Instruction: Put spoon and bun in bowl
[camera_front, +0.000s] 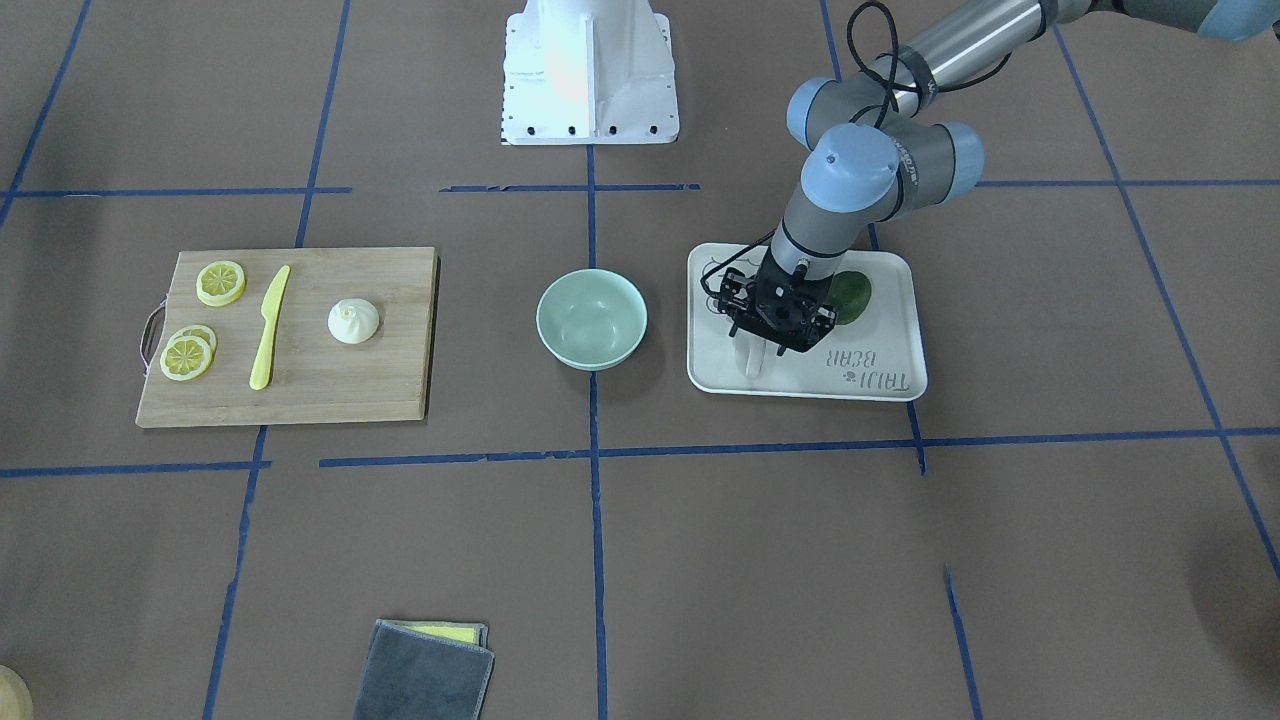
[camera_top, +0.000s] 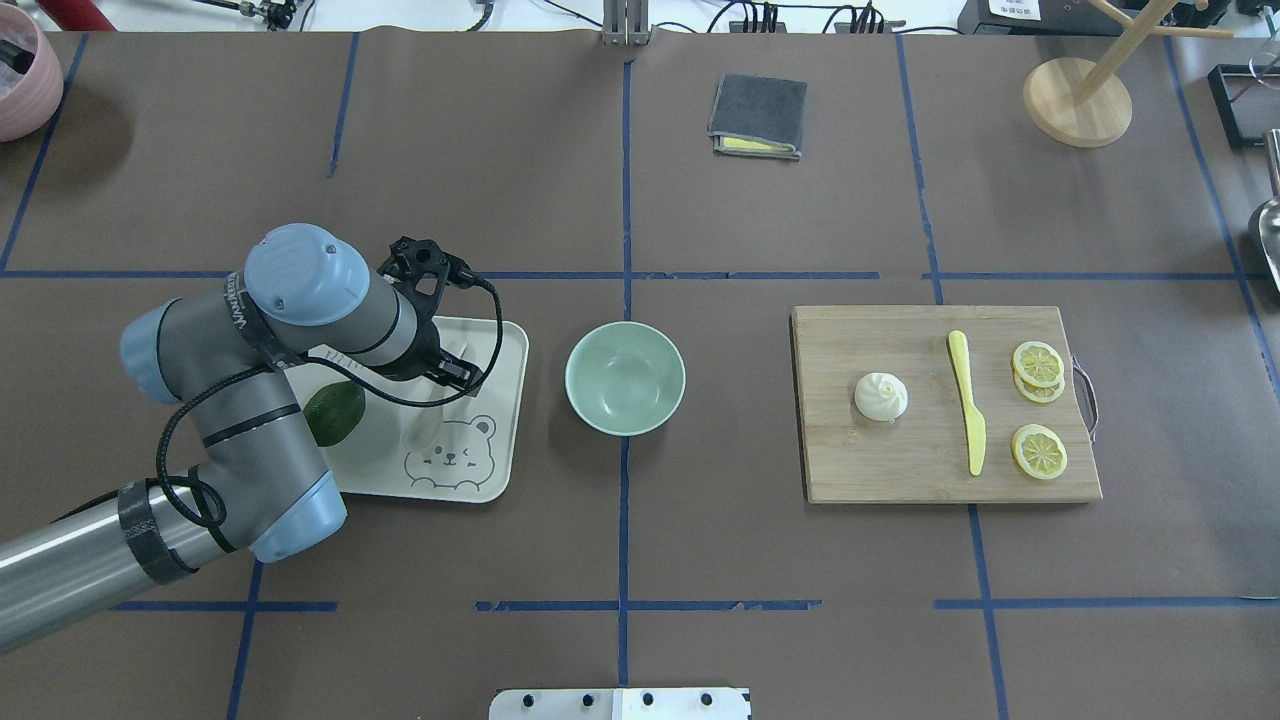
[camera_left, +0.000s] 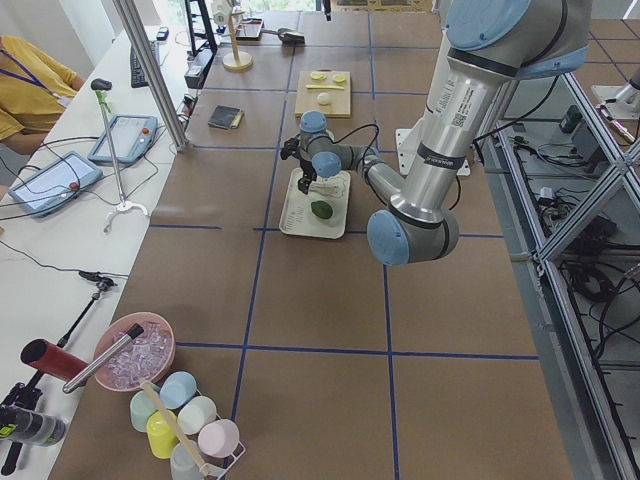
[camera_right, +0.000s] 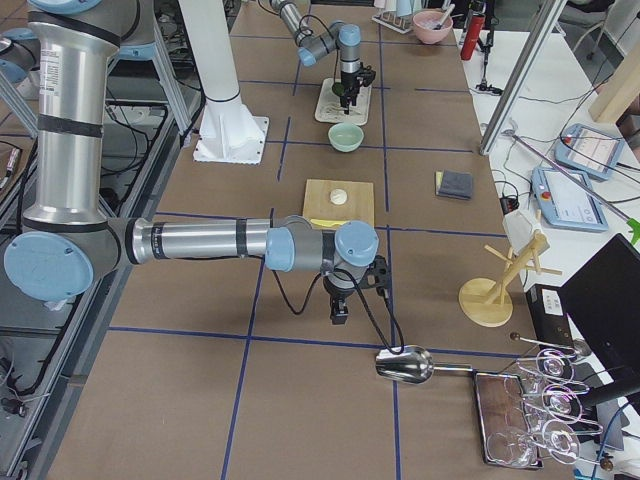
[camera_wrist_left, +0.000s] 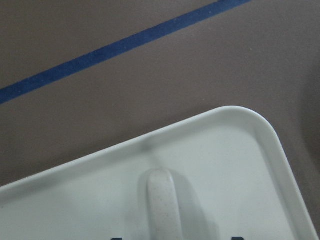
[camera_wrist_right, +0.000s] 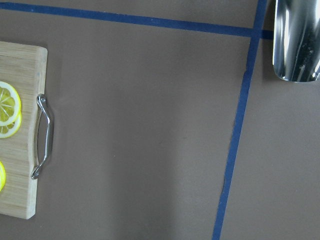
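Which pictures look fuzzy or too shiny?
Left wrist view: the spoon is so close that it looks a bit soft and fuzzy. Front-facing view: the white base is washed out by bright glare. Right wrist view: the metal scoop shines with light streaks.

Even, diffuse overhead light is washing the bench (camera_front: 700, 560) brightly, and the bowl (camera_front: 591, 318) and cutting board (camera_front: 300, 390) are casting only soft, short shadows. Glare is blowing out the white robot base (camera_front: 590, 70). The spoon (camera_wrist_left: 162, 210) is looking slightly blurred up close. Straight lines are bending at the side views' edges.
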